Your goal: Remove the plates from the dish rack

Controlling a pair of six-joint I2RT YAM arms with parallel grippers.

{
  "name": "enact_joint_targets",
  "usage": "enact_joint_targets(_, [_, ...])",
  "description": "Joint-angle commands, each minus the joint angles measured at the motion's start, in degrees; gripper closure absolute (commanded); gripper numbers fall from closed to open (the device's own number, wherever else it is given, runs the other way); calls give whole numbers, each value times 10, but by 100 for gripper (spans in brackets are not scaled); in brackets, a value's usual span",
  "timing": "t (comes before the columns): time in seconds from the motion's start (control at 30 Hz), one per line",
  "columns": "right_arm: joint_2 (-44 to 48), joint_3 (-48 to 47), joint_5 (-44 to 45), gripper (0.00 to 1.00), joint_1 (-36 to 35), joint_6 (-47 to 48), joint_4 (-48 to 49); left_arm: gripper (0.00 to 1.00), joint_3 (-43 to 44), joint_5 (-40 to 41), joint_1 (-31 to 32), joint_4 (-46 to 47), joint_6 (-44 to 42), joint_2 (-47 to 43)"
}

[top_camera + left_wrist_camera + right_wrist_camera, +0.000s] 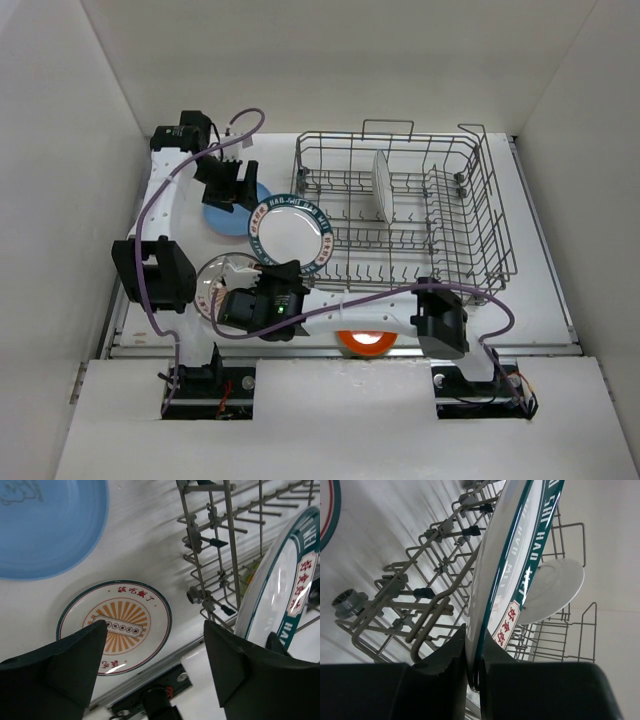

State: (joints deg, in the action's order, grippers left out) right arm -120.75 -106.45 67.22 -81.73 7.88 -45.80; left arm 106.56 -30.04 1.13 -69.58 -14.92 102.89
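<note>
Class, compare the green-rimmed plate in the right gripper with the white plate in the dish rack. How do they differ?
The green-rimmed plate is clamped at its edge by the right gripper; the white plate stands free in the dish rack. The green-rimmed plate carries a lettered green band; the white plate looks plain. From above, the green-rimmed plate shows its face, tilted; the white plate stands edge-on. Both are round and white-centred.
</note>
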Motion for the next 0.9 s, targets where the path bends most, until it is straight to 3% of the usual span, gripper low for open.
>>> enact_joint_targets(0.0, [3,-7,56,100,-11,5,33,28,-8,-8,10,-34,-24,-5])
enact_joint_targets(0.03, [3,-7,56,100,-11,-1,33,37,-3,-14,10,-41,-30,0])
enact_joint_targets(0.07, [3,-7,56,100,-11,-1,39,52,2,-23,10,-58,-30,6])
enact_joint_targets(0.1, [3,-7,56,100,-11,-1,39,58,8,-30,10,-68,-38,18])
enact_joint_targets(0.2, [3,-7,49,100,-11,-1,39,64,42,-98,10,-131,-79,38])
enact_joint_targets(0.27, [8,-7,48,100,-11,-1,39,56,75,-110,10,-156,-87,50])
enact_joint_targets(0.37, [21,9,48,100,-11,-8,39,41,96,-78,-7,-122,-47,40])
enact_joint_targets(0.47, [40,34,43,100,-11,-33,17,12,129,-78,-29,-90,-19,26])
enact_joint_targets(0.57, [47,52,38,100,-11,-45,5,0,156,-127,-35,-90,-29,17])
enact_joint_targets(0.67, [47,47,38,100,-11,-45,-1,0,156,-179,-18,-95,-42,3])
enact_joint_targets(0.87, [29,20,38,100,-6,-45,-6,0,78,-87,64,-108,-65,-10])
